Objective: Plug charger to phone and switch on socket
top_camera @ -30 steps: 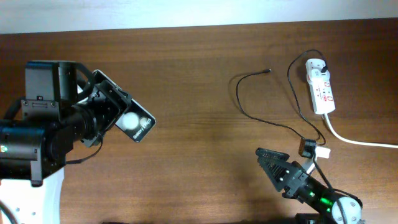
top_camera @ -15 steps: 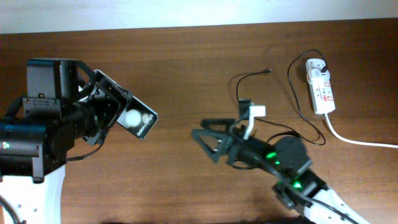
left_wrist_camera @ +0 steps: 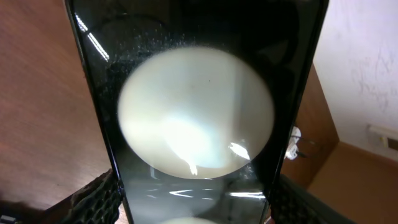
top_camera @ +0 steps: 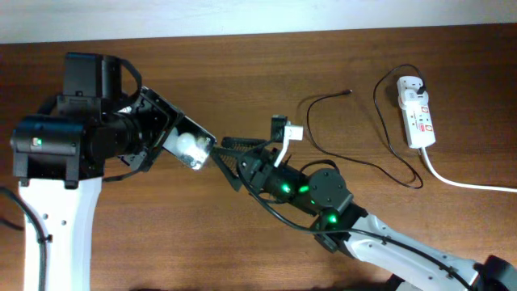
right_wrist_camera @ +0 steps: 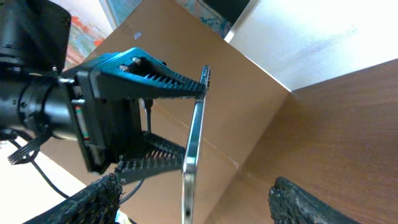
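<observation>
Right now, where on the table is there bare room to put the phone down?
Bare wood lies along the far edge between left arm and charger, and at the near edge between the arms. Crowded on the right: charger, socket.

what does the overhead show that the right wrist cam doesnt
Only overhead: the power strip and the black charger cable on the table. Only right wrist: the phone edge-on, clamped between the left gripper's ridged fingers. Both: the phone in the left gripper, with the open right gripper facing it.
</observation>
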Robot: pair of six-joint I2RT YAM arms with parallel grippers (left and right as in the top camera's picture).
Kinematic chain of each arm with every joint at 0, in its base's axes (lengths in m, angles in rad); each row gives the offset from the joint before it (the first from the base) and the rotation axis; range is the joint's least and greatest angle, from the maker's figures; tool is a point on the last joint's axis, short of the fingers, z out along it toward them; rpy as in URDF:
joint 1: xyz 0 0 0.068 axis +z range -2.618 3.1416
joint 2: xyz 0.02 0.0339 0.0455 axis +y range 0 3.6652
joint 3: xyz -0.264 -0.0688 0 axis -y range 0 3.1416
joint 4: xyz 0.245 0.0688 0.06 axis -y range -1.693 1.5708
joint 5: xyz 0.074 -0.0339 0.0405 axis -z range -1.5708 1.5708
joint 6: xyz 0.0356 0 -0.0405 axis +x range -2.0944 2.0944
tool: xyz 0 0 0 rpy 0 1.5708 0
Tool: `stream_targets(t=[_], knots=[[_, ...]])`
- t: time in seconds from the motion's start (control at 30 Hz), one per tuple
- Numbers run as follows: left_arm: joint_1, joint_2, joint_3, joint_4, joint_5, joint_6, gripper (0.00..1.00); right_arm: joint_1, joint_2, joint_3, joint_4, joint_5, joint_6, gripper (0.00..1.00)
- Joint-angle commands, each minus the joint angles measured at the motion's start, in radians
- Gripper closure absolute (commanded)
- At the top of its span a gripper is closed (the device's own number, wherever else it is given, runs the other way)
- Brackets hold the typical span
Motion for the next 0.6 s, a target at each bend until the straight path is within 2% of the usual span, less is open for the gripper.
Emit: stream_targets(t=[0.0,0.17,0.27,0.37,0.5,0.57], knots=[[-0.066,-0.002,0.01,0.053,0.014,-0.01,0.38,0.011,0.04,0.077,-0.024,0.012,-0.003,0.23],[-0.148,0.023,0.01,0.063,0.008,-0.033,0.39,0.037,0.053,0.129,-0.113,0.073,-0.023,0.3],[-0.161,0.023,0.01,0.068,0.007,-0.032,0.38,0.037,0.053,0.129,-0.121,0.116,-0.022,0.47],[-0.161,0.023,0.01,0.068,0.007,-0.032,0.38,0.037,0.053,0.129,-0.122,0.117,-0.022,0.53],[-0.161,0.023,0.01,0.068,-0.005,-0.032,0.37,0.037,0.053,0.129,-0.147,0.1,-0.022,0.69],[-0.161,0.023,0.01,0.068,-0.016,-0.032,0.37,0.037,0.053,0.129,-0.147,0.089,-0.022,0.7]])
